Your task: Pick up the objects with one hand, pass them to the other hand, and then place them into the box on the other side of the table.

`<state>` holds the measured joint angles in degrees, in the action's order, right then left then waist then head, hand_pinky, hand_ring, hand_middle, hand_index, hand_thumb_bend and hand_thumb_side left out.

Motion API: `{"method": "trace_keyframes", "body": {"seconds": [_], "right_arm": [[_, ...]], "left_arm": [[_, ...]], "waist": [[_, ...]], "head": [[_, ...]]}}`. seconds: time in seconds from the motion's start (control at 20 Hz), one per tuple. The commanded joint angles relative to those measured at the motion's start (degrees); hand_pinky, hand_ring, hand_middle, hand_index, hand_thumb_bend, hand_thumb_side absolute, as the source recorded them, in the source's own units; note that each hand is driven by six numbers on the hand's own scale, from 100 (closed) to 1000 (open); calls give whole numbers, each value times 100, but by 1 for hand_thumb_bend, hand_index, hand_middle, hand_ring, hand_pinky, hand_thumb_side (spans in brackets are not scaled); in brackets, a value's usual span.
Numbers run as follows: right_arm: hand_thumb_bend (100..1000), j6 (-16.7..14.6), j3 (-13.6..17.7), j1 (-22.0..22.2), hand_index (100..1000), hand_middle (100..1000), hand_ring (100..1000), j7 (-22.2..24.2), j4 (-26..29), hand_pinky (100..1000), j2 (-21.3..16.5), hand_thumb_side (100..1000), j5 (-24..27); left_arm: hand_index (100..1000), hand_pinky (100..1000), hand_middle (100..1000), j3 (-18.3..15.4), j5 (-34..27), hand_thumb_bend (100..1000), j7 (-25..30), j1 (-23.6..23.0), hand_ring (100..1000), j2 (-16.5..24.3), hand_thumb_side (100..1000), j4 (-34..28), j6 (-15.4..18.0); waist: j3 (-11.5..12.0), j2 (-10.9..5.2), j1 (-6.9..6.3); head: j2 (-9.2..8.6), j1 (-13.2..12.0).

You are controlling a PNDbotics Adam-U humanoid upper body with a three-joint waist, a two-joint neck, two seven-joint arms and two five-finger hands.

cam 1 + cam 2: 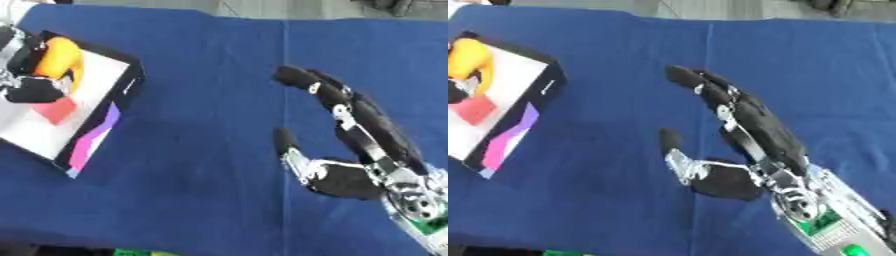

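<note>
While the right hand [350,150] hovers open and empty above the blue cloth [201,165], the left hand [31,70] curls around a yellow object [59,57] over the box [87,125].

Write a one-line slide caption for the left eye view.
Left hand lowers an orange object into the white box; right hand hovers open.

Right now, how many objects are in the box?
1 visible: a red square block in the white-floored, black-walled box; a yellow-orange rounded object is still in the left hand, above the box. The hand may hide more.
</note>
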<state>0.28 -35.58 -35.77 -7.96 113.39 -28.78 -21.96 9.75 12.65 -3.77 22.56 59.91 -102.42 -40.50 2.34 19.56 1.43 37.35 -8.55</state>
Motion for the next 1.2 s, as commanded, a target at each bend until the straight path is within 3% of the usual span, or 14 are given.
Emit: {"method": "trace_keyframes", "body": {"seconds": [0.05,0.15,0.2,0.25,0.3,0.35,0.4,0.6,0.7,0.75,0.8,0.9,1.05,1.2], "right_arm": [[100,-68,105,-61,972,850,865,-105,121,882,-50,691,43],[100,-123,111,-68,971,849,864,-141,121,882,-29,691,75],[100,-145,113,-69,971,849,863,-153,121,881,-24,691,86],[100,-160,116,-68,971,848,863,-161,121,881,-20,691,96],[100,-170,118,-66,971,848,863,-166,121,881,-18,691,104],[100,-175,120,-63,970,848,862,-170,121,880,-15,691,112],[100,-178,125,-60,970,848,861,-173,121,880,-13,691,123],[100,-191,136,-55,969,847,860,-174,121,881,-14,691,166],[100,-203,142,-44,969,847,860,-173,121,881,-21,691,170],[100,-202,153,-33,968,846,860,-180,121,880,-25,715,173],[100,-195,172,-21,968,846,859,-198,121,880,-29,691,180],[100,-194,233,-4,967,846,860,-266,121,881,-53,686,204],[100,-230,420,17,959,845,858,-427,121,880,-167,625,280],[100,-86,743,115,922,822,845,-405,121,879,-405,602,427]], "left_arm": [[544,587,437,-127,-72,126,-156,152,516,74,100,399,198],[625,665,524,-98,29,251,-113,229,588,20,100,723,355],[708,724,601,-83,120,316,-55,266,661,0,100,870,411],[756,757,643,-67,257,362,10,298,707,-17,140,1000,452],[807,793,693,-58,397,416,90,324,752,-37,207,1111,470],[869,834,742,-56,530,559,189,347,791,-57,395,1211,457],[890,855,760,-57,665,622,296,374,811,-75,458,1307,416],[919,880,791,-77,1188,725,667,454,843,-129,545,1547,210],[907,867,782,-139,1337,680,736,489,833,-164,543,1567,123],[890,844,767,-185,1365,555,706,507,811,-183,658,1529,81],[879,834,758,-239,1349,513,613,521,798,-205,562,1440,45],[830,778,706,-389,1063,307,284,541,743,-274,636,1125,12],[789,715,642,-633,5,193,-687,501,659,-403,704,445,159],[803,708,647,-682,-1252,169,-1690,374,660,-558,753,-192,634]], "waist": [[-17,-78,-11],[-41,-65,3],[-50,-61,7],[-55,-59,11],[-57,-59,14],[-57,-60,15],[-55,-62,14],[-50,-75,6],[-47,-83,0],[-43,-88,-4],[-38,-94,-8],[-26,-108,-17],[-29,-131,-30],[-59,-150,-47]], "head": [[-104,-72],[-113,-93],[-115,-99],[-114,-105],[-112,-111],[-109,-113],[-103,-111],[-86,-80],[-75,-52],[-67,-27],[-58,9],[-33,124],[20,351],[74,627]]}}
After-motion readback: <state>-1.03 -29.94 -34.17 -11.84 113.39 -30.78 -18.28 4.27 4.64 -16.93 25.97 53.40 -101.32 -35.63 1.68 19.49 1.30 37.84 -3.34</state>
